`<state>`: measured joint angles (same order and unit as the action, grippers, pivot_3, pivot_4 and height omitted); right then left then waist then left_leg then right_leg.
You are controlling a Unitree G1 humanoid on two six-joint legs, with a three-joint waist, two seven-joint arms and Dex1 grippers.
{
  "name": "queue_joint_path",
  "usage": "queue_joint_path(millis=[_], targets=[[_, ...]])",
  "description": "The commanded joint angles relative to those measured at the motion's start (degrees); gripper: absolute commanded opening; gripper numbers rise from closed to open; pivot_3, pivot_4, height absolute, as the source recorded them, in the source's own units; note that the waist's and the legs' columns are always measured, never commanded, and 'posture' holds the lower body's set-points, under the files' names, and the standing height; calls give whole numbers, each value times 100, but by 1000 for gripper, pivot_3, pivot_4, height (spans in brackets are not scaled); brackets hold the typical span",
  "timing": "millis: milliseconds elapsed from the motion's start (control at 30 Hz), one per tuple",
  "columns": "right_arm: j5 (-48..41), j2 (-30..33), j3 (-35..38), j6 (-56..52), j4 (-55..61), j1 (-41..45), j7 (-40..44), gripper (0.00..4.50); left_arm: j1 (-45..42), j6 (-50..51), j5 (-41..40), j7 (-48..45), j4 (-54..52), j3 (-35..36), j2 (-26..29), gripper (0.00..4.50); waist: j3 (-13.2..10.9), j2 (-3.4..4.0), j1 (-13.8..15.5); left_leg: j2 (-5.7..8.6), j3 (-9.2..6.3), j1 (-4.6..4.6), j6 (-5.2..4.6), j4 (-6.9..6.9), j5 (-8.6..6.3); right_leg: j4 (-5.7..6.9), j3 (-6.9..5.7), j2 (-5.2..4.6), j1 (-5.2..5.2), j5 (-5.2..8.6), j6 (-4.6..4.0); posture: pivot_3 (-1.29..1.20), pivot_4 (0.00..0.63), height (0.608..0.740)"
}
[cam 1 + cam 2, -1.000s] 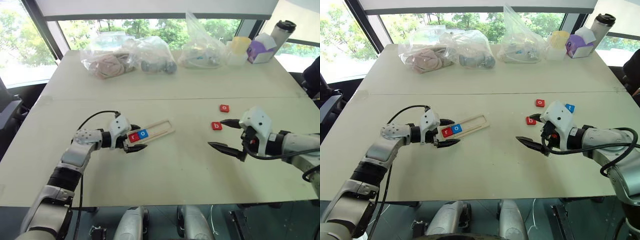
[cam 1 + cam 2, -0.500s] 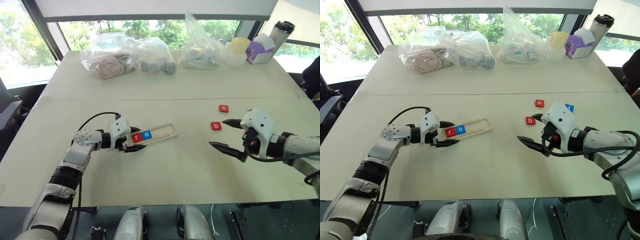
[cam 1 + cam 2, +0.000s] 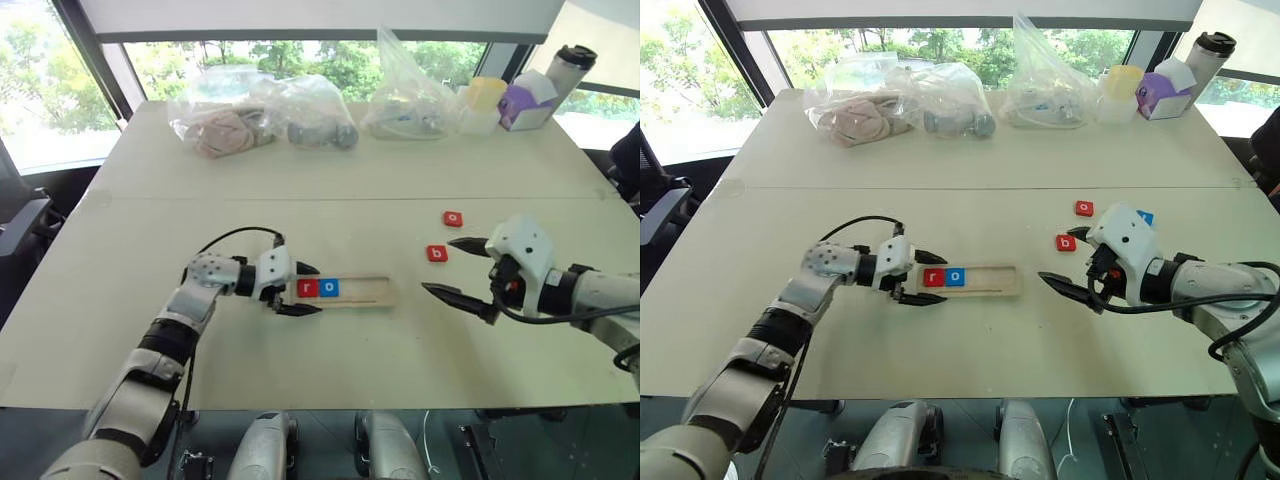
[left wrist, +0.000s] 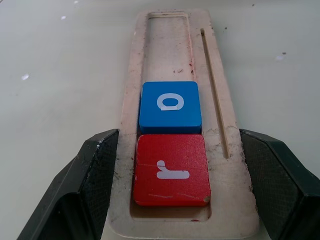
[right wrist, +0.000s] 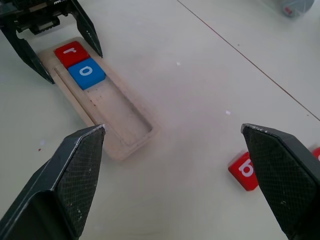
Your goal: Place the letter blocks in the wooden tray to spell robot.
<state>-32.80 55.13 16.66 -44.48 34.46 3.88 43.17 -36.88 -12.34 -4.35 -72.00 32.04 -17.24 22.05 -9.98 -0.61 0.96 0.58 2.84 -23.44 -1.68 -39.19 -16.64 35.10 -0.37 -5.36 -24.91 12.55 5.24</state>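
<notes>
Two letter blocks, a red r (image 4: 170, 170) and a blue o (image 4: 170, 106), sit side by side and touching in the groove at one end of the wooden tray (image 3: 362, 292), which lies flat on the pale table (image 3: 330, 350). The left gripper (image 3: 296, 289) is clamped on that end of the tray, one black finger (image 4: 89, 187) pressed against each long edge. A red b block (image 3: 436, 254) and a red o block (image 3: 453, 218) lie loose on the table, well apart from the tray, and a blue block (image 3: 1146, 217) peeks out behind the right gripper (image 3: 459, 268), which hovers near the b block with its jaws spread wide and holding nothing
</notes>
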Motion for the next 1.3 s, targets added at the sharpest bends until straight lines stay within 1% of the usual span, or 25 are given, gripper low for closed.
queue_joint_path(millis=[33, 167, 367, 433, 467, 667, 800, 900, 1033, 1167, 1300], targets=[[-81, 75, 301, -71, 310, -72, -27, 4500, -191, -370, 249, 41, 362, -209, -292, 3178, 0, -1, 13, 0, -2, 1, 0, -2, 0, 0, -3, 1, 3, 0, 0, 0, 150, 740], [-119, 38, 406, -189, 455, -163, -67, 4500, -328, -467, 383, 82, 604, -225, -446, 3178, 1, -2, 48, 3, -2, 5, -4, -8, -1, 0, -11, 5, 13, -1, 3, 0, 150, 740], [-124, 16, 413, -252, 516, -186, -121, 4500, -288, -285, 449, -102, 600, -311, -402, 3178, 2, -2, 118, 0, -6, 12, -4, -9, -1, 0, -11, 27, 19, -1, 3, 0, 150, 740], [-123, 20, 395, -253, 509, -165, -129, 4500, -258, -154, 448, -115, 534, -327, -377, 4214, 2, -3, 117, -2, -7, 12, -4, -9, -1, 0, -11, 30, 19, -1, 3, 0, 150, 740], [-124, 19, 386, -253, 509, -161, -134, 4500, -240, -43, 444, -119, 487, -331, -363, 4448, 2, -3, 118, -3, -7, 12, -4, -9, -1, 0, -11, 30, 19, -1, 4, 0, 150, 740], [-104, 44, 283, -240, 427, -9, -129, 4500, -167, 421, 369, -215, 155, -326, -281, 4448, 2, -3, 112, -6, -8, 13, -5, -9, -1, 0, -11, 36, 19, -2, 6, 0, 150, 740], [-121, 56, 291, -289, 384, 15, -111, 4500, -149, 710, 139, -254, -182, -128, -187, 4448, 2, -3, 108, -7, -9, 12, -5, -9, -1, 1, -11, 37, 19, -2, 6, 0, 150, 740], [-175, -34, 273, -372, 332, 90, -198, 4500, -98, 1107, -169, -257, -604, 116, -57, 4448, 2, -3, 102, -8, -9, 12, -5, -9, -1, 2, -11, 37, 17, -2, 6, 0, 150, 740], [-17, -366, 17, -649, 134, 431, -832, 4500, 105, 1991, -907, -276, -1578, 676, 289, 4448, 1, -5, 63, -10, -11, 11, -4, -9, -1, 6, -10, 35, 15, -1, 4, 0, 150, 740], [106, -1190, -311, -1513, -157, 1132, -1987, 4500, 302, 2937, -1545, -42, -2604, 1350, 819, 4448, 1, -5, -46, -15, -14, 11, -4, -9, -1, 9, -5, 28, 13, -1, 3, 0, 150, 740], [686, -2015, -676, -2021, -760, 1701, -3090, 4500, 463, 3832, -2101, 278, -3433, 1863, 1226, 4448, 1, -4, -74, -16, -15, 10, -3, -8, 0, 17, -3, 28, 8, -2, 5, 0, 150, 740]])
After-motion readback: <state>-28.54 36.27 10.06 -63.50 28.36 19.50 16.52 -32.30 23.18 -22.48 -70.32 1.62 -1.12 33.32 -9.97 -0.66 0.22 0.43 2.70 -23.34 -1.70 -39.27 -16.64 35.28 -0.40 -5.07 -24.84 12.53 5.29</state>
